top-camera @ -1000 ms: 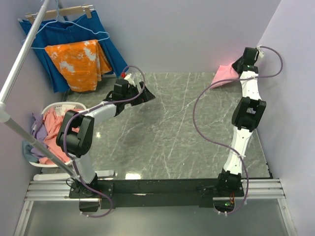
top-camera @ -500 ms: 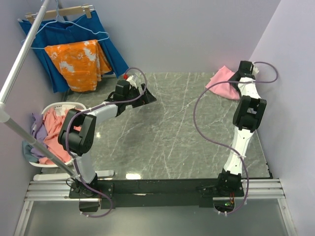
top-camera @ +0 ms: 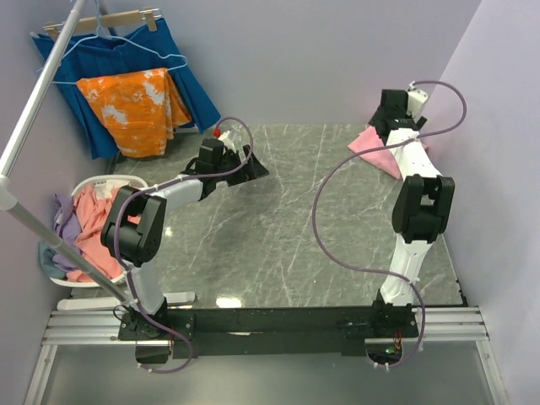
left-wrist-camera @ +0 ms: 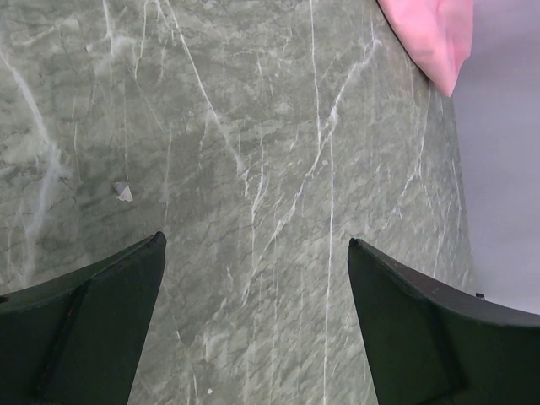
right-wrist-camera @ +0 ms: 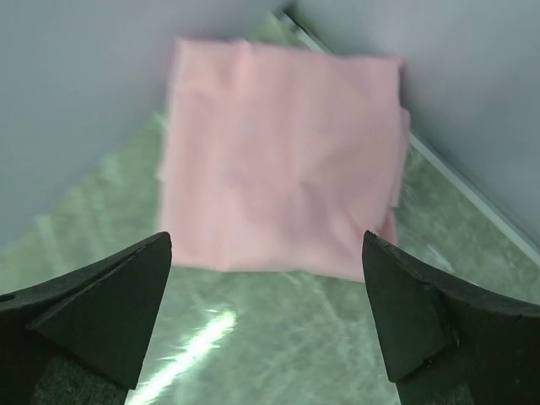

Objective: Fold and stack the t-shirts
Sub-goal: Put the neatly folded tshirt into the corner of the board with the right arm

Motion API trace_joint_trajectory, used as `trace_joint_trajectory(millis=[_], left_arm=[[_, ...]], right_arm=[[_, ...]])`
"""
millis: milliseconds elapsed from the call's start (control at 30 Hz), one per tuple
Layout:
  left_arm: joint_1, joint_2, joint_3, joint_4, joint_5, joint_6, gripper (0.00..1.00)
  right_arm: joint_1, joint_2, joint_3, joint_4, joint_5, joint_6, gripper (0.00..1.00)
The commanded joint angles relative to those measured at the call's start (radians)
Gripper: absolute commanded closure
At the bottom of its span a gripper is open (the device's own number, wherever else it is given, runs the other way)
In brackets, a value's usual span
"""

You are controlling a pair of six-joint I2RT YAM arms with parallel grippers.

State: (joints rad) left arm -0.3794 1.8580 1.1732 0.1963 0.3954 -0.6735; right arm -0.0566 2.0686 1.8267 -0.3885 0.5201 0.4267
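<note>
A folded light pink t-shirt (top-camera: 377,148) lies flat in the table's far right corner, against the walls. My right gripper (top-camera: 386,118) hovers over it, open and empty. In the right wrist view the t-shirt (right-wrist-camera: 283,156) lies just beyond the gripper (right-wrist-camera: 266,240), clear of both fingers. My left gripper (top-camera: 253,164) is open over bare marble at the far left-centre, nothing between its fingers (left-wrist-camera: 256,240); the pink t-shirt (left-wrist-camera: 434,34) shows far off. More t-shirts, salmon-pink (top-camera: 91,221) and lilac (top-camera: 63,215), lie crumpled in a white basket (top-camera: 105,180) left of the table.
An orange blotched cloth (top-camera: 135,110) and a dark blue pleated cloth (top-camera: 181,80) hang on a rail at the back left. A slanted metal pole (top-camera: 34,110) crosses the left side. Lilac walls close in the back and right.
My right gripper has opened and let go of the light pink t-shirt, which now rests in the corner; that arm drew back. The left arm has barely moved.
</note>
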Motion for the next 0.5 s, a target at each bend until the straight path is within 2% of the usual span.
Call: trace_joint_trajectory(millis=[0, 33, 67, 233, 333, 467], left_arm=[[-0.006, -0.043, 0.009, 0.011, 0.014, 0.02, 0.06], [-0.006, -0.046, 0.005, 0.011, 0.014, 0.02, 0.06], [-0.006, -0.054, -0.001, 0.015, 0.011, 0.019, 0.06], [-0.006, -0.065, -0.018, 0.006, -0.004, 0.023, 0.06], [-0.007, -0.071, -0.024, 0.005, -0.01, 0.022, 0.06], [-0.007, -0.083, -0.032, -0.015, -0.02, 0.025, 0.06]], right_arm=[[0.004, -0.039, -0.018, 0.06, 0.035, -0.005, 0.0], [-0.008, -0.003, 0.006, 0.054, 0.008, -0.006, 0.0], [-0.011, 0.017, 0.022, 0.047, -0.103, -0.012, 0.0], [-0.026, 0.177, 0.186, -0.039, -0.397, -0.034, 0.0], [-0.029, 0.237, 0.233, -0.072, -0.414, -0.003, 0.0], [-0.058, 0.36, 0.399, -0.267, -0.376, 0.058, 0.0]])
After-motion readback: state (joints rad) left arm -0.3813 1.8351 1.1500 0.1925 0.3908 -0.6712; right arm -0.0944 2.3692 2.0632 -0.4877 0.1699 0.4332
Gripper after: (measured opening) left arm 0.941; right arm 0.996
